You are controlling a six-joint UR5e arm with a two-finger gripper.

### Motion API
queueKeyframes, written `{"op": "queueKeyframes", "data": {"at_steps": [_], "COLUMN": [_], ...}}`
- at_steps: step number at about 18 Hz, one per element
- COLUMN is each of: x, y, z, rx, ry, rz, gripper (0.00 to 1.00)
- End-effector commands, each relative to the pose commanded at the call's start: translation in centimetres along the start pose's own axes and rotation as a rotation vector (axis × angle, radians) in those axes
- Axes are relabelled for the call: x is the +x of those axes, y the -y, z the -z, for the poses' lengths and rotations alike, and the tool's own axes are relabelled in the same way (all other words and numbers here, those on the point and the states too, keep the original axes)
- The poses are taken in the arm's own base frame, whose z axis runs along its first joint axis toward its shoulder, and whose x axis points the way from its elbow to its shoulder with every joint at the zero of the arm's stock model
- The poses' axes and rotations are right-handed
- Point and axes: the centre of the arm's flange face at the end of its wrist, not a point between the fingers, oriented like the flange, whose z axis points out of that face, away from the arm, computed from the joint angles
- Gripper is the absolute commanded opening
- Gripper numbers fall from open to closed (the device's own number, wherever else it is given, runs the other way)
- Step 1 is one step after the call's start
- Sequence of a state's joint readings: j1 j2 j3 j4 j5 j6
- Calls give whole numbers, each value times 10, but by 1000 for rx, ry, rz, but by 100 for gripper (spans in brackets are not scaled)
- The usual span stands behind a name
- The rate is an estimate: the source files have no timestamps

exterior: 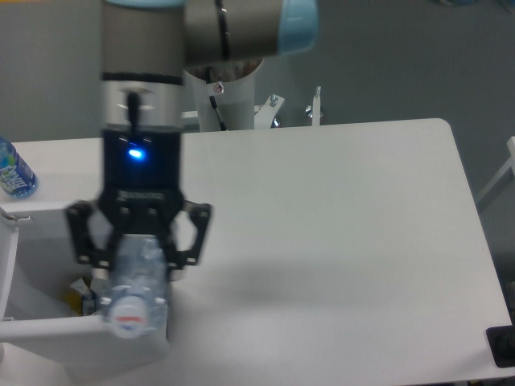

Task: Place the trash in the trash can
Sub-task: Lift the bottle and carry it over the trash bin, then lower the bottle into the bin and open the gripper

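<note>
At the left front corner of the table (338, 233), the gripper (138, 265) moves toward the bin (48, 331) with the bottle (135, 281) clenched between its fingers. The bottle is a clear, crushed thing, held roughly lengthwise with its pale cap end toward me, and that cap end lines up with the bin's near rim in my view. I cannot tell how much height there is between them, or whether it touches the plastic. The black fingers stand on either side of the bottle's body and look closed snugly on it.

Down inside the bin, to the left of the bottle, I can make out something small with a bit of yellow or green to it; it may be the wrapper (78, 296), but it is too blurred and half hidden to be sure. At the far left edge of the table the upright bottle with the blue label (13, 170) stands well apart from all this.

To my eye the step in hand is still the carry: the bottle is moving fast toward the bin. My worry is the placing. The cap end seems to overhang the near wall, so if the fingers let go here the bottle might catch the rim and tip outward onto the table. I would want the arm nudged a little further back over the hollow of the bin before the fingers spread, and then a straight lift clear.
</note>
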State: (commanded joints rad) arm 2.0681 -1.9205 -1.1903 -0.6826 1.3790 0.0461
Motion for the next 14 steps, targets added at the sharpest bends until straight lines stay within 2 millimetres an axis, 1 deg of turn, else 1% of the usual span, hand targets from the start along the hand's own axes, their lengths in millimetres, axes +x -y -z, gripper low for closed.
{"op": "queueKeyframes", "data": {"at_steps": [1, 3, 4, 5, 6, 7, 9, 11, 13, 14], "x": [10, 23, 31, 35, 35, 36, 37, 30, 6, -14], "y": [-5, -18, -23, -25, -28, -31, -30, -31, -35, -33], "z": [-6, -22, -29, -32, -32, -30, -23, -23, -24, -16], "rx": [-13, -45, -57, -63, -68, -72, -69, -72, -84, -76], "ry": [-13, -32, -42, -47, -46, -49, -48, -32, 1, 26], "rz": [-4, -14, -24, -31, -31, -31, -38, -44, -32, -30], "gripper": [57, 63, 75, 93, 100, 100, 100, 100, 100, 100]}}
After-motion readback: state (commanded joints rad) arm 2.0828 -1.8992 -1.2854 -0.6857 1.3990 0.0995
